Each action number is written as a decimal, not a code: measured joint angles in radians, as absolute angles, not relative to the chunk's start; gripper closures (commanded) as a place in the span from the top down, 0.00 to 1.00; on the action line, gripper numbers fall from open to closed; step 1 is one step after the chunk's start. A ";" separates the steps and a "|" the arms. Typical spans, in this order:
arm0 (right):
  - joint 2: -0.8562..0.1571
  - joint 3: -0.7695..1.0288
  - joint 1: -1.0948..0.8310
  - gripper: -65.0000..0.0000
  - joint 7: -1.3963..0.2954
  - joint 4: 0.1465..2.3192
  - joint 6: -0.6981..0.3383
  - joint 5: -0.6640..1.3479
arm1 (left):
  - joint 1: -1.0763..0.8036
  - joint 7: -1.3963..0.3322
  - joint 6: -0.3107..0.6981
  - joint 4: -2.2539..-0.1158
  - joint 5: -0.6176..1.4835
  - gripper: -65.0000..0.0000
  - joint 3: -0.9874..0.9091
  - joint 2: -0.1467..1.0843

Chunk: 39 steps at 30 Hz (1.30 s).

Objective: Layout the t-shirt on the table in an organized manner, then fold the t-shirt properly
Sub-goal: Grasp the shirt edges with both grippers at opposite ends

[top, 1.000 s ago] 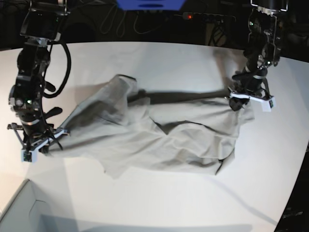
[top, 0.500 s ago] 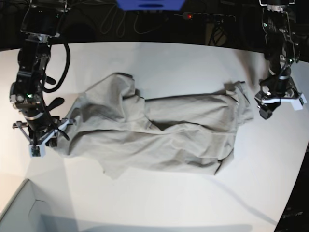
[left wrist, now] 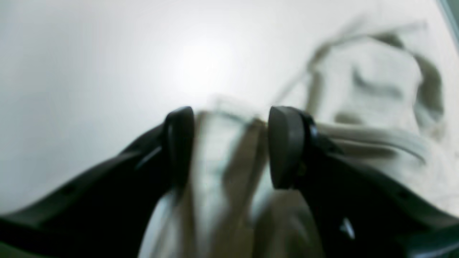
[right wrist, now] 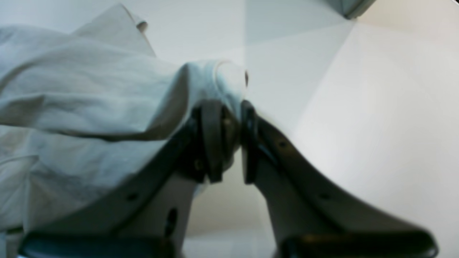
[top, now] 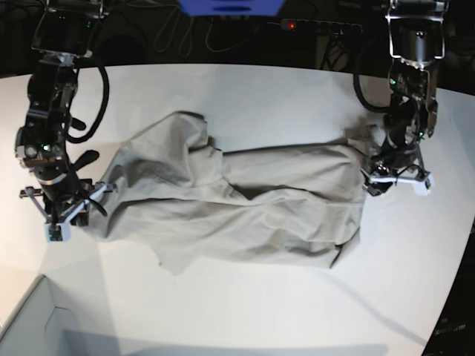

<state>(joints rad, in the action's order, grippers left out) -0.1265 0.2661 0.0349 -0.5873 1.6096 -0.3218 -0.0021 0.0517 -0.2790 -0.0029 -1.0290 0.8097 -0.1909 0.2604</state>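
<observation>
Your left gripper [left wrist: 229, 147] open astride the crumpled grey-beige cloth t-shirt [top: 245, 204], right gripper [right wrist: 229, 139] pinching its edge

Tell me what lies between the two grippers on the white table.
In the base view, the crumpled grey-beige cloth t-shirt spans the stretch from the right gripper to the left gripper.

Two black jointed arms with looping cables, dark curved fingers [left wrist: 283, 147], black fingertips.

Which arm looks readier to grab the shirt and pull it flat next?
Probably left: the left end effector stands open astride the t-shirt edge, ready to close. The right end effector is nearly closed; its hold is unclear.
</observation>
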 measured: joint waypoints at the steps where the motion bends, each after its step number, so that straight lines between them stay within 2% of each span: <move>1: -0.127 0.266 0.033 0.16 -0.587 1.610 -0.322 -0.002 | 0.055 -0.279 -0.001 -1.029 0.809 0.50 -0.186 0.260; 4: -0.127 0.265 0.018 0.16 -0.588 1.610 -0.322 -0.002 | 0.056 -0.277 -0.001 -1.024 0.809 0.50 -0.191 0.260; 6: -0.127 0.265 0.013 0.16 -0.590 1.610 -0.322 -0.002 | 0.056 -0.276 -0.001 -1.023 0.809 0.43 -0.191 0.265; 8: -0.127 0.265 0.014 0.16 -0.590 1.610 -0.322 -0.002 | 0.056 -0.275 -0.002 -1.019 0.810 0.24 -0.191 0.266; 10: -0.127 0.264 0.014 0.16 -0.589 1.610 -0.322 -0.002 | 0.056 -0.276 -0.001 -1.020 0.813 0.00 -0.191 0.265; 12: -0.127 0.265 0.013 0.16 -0.588 1.610 -0.322 -0.002 | 0.056 -0.275 -0.001 -1.021 0.813 0.00 -0.191 0.266; 13: -0.127 0.265 0.013 0.16 -0.588 1.610 -0.322 -0.002 | 0.056 -0.276 -0.001 -1.021 0.813 0.03 -0.191 0.266; 15: -0.128 0.265 0.010 0.20 -0.587 1.610 -0.322 -0.002 | 0.056 -0.276 -0.001 -1.021 0.813 0.00 -0.191 0.266; 22: -0.149 0.267 -0.032 0.56 -0.588 1.612 -0.322 -0.003 | -0.015 -0.276 -0.005 -1.190 0.814 0.00 -0.196 0.266; 25: -0.148 0.266 -0.059 0.66 -0.586 1.621 -0.322 -0.002 | -0.064 -0.276 -0.002 -1.308 0.815 0.00 -0.233 0.260; 30: -0.131 0.317 -0.145 0.68 -0.591 1.744 -0.330 -0.009 | -0.126 -0.273 -0.005 -1.450 0.814 0.00 -0.259 0.263; 34: -0.098 0.290 -0.222 0.68 -0.582 1.847 -0.337 0.004 | -0.136 -0.279 -0.004 -1.476 0.813 0.00 -0.257 0.261; 39: -0.068 0.225 -0.292 0.68 -0.580 1.796 -0.382 0.000 | -0.153 -0.278 -0.004 -1.478 0.812 0.00 -0.257 0.265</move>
